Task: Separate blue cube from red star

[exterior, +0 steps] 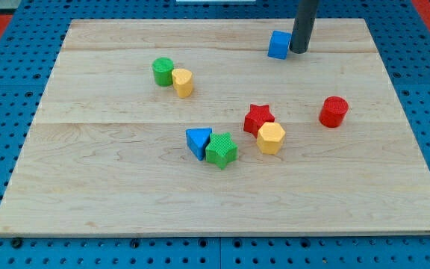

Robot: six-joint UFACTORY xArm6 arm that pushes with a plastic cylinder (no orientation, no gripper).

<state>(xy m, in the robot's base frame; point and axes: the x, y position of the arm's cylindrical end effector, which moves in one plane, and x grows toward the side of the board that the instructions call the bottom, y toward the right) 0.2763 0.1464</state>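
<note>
**A:** Where is the blue cube right now?

**B:** The blue cube (278,45) sits near the view's top edge of the wooden board (110,209), a little right of centre. My tip (298,51) stands just beside it on the view's right, so close they appear to touch, though the angle makes a thin gap hard to rule out.

**A:** And the red star?

**B:** The red star (258,118) lies around the middle of the board, well apart from the blue cube. A yellow hexagonal block (271,138) touches it at its lower right.

**A:** Does the arm have fingers closed on anything?

**B:** There are no fingers at all, just a straight dark rod, so nothing is grasped or released; it can only push.

**A:** So how far along is the task?

**B:** I judge it largely done. Bare board lies between cube and star, and no other block sits in that gap. What may be left is a last nudge, or simply pulling the tip away.

**A:** What else is on the board?

**B:** A green cylinder (163,71) and a yellow rounded block (183,82) touch each other at upper left. A blue triangular block (198,141) and a green star-like block (221,150) touch below centre. A red cylinder (334,111) stands alone at the right.
</note>
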